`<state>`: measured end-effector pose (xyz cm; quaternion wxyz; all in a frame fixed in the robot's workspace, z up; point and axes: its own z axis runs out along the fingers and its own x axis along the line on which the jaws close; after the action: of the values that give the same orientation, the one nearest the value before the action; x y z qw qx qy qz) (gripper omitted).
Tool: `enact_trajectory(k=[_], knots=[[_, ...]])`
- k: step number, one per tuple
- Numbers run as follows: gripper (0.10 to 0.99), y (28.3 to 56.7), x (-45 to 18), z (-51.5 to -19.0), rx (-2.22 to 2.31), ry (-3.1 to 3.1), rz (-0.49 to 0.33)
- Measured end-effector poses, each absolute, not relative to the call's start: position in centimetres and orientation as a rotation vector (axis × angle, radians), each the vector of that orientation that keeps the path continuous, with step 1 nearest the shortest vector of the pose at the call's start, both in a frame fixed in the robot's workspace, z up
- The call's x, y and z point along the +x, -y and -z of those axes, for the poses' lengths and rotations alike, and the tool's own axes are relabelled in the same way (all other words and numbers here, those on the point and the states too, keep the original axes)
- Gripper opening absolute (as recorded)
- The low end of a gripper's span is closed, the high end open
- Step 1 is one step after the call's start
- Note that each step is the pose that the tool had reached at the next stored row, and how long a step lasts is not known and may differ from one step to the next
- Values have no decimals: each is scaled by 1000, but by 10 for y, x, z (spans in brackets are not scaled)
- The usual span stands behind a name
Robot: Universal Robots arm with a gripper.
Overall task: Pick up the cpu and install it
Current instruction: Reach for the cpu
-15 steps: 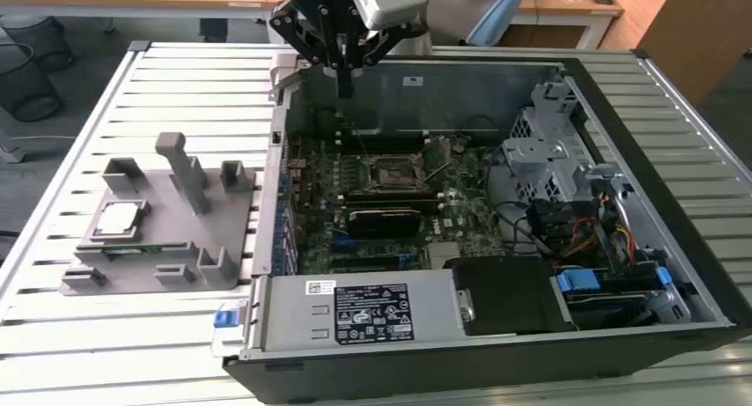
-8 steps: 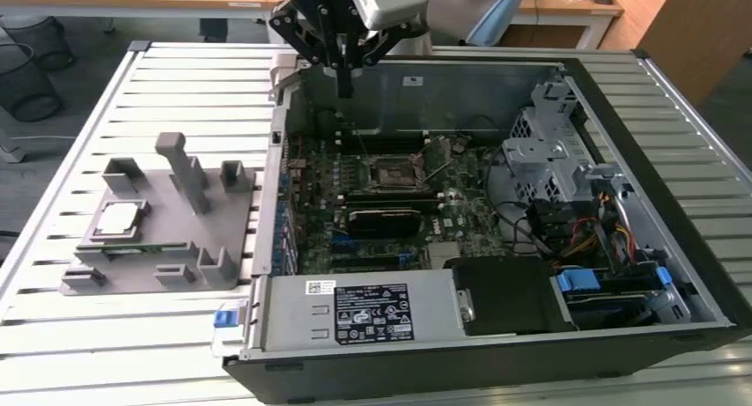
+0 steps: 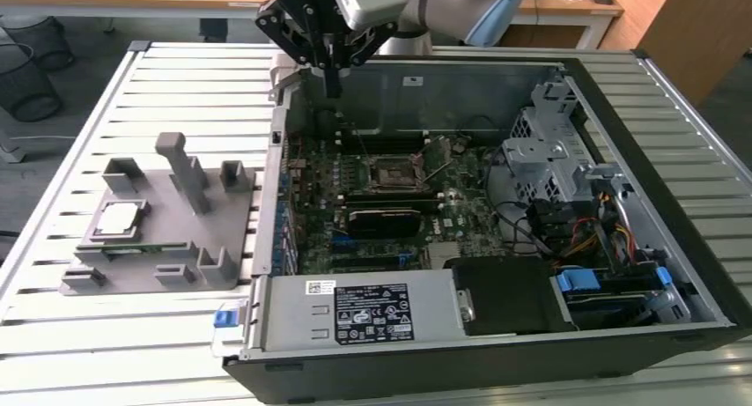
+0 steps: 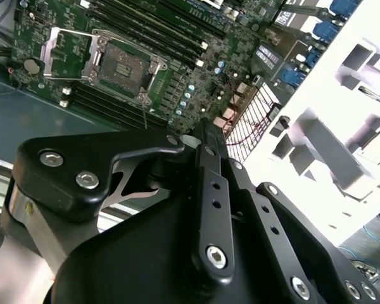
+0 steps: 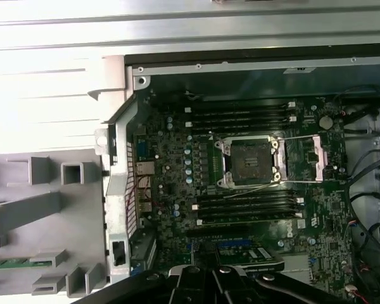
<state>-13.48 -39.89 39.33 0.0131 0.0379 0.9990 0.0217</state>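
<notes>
Nearest in the exterior view, a silver metal power supply box (image 3: 352, 313) with a black label fills the front of the open black computer case (image 3: 658, 335). On the exterior view's left, on the white slatted table (image 3: 70, 353), stands the grey plastic fixture (image 3: 176, 256). The cpu (image 3: 118, 219), a small flat silver-grey square chip, lies on it, well apart from the arm. A thin green memory stick (image 3: 118, 249) lies just in front of the chip. Farther in, the green motherboard (image 3: 459, 203) carries the dark square socket frame (image 3: 390, 170) with its metal rim, seen in both wrist views (image 5: 250, 161) (image 4: 123, 63). Farthest, the black gripper (image 3: 333, 89) hangs above the case's far wall, its fingers pressed together with nothing between them.
</notes>
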Motion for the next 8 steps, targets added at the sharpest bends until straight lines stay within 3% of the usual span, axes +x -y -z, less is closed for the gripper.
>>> enact_trajectory(k=[8], knots=[[106, 399, -148, -393, 118, -3112, -68]])
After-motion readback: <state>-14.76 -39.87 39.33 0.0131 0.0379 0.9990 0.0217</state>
